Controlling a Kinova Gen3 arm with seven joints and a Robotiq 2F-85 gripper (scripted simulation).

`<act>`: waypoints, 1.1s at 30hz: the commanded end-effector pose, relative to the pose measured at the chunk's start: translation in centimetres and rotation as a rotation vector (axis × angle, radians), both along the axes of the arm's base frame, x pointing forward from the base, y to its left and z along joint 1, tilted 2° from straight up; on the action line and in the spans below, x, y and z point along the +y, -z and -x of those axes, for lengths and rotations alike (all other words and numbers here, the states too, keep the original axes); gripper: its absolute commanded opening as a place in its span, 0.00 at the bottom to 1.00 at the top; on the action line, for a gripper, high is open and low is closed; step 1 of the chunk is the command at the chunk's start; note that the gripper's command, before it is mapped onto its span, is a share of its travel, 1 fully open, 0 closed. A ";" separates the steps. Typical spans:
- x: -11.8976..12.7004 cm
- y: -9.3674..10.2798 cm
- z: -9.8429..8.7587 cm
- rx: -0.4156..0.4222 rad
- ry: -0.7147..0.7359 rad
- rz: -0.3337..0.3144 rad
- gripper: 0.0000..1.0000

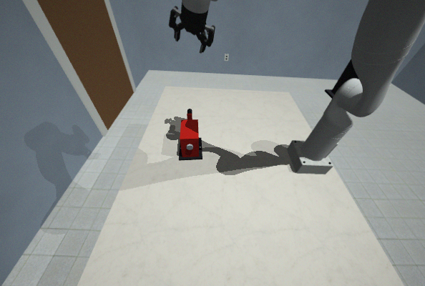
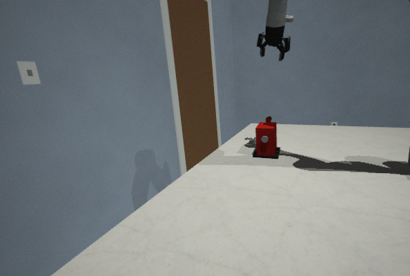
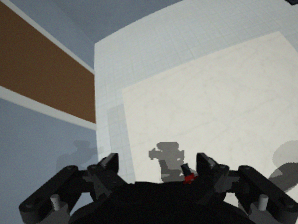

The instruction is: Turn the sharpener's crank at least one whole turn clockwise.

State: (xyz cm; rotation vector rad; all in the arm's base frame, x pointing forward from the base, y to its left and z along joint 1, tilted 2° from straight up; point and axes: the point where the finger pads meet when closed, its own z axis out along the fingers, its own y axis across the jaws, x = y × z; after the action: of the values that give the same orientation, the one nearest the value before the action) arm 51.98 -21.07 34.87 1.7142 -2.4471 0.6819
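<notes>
Our gripper [image 2: 273, 50] hangs wide open and empty, high above the sharpener [image 2: 266, 139], which sits near the table's [image 2: 241, 217] door-side edge. Knob [image 2: 268, 119] is at top, behind the body. Risk: we descend off-line, fingers clip the body or straddle the crank arm.

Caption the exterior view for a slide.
Open gripper hangs high above the red pencil sharpener on the white table.
</notes>
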 end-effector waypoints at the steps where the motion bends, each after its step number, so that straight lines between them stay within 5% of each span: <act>1: -0.2 0.1 0.1 0.004 0.001 -0.006 1.00; 33: -0.1 4.0 -0.7 0.074 -0.079 -0.069 1.00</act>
State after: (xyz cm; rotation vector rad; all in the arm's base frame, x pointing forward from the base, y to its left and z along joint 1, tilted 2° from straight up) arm 52.81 -20.92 31.07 1.8336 -2.3884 0.5519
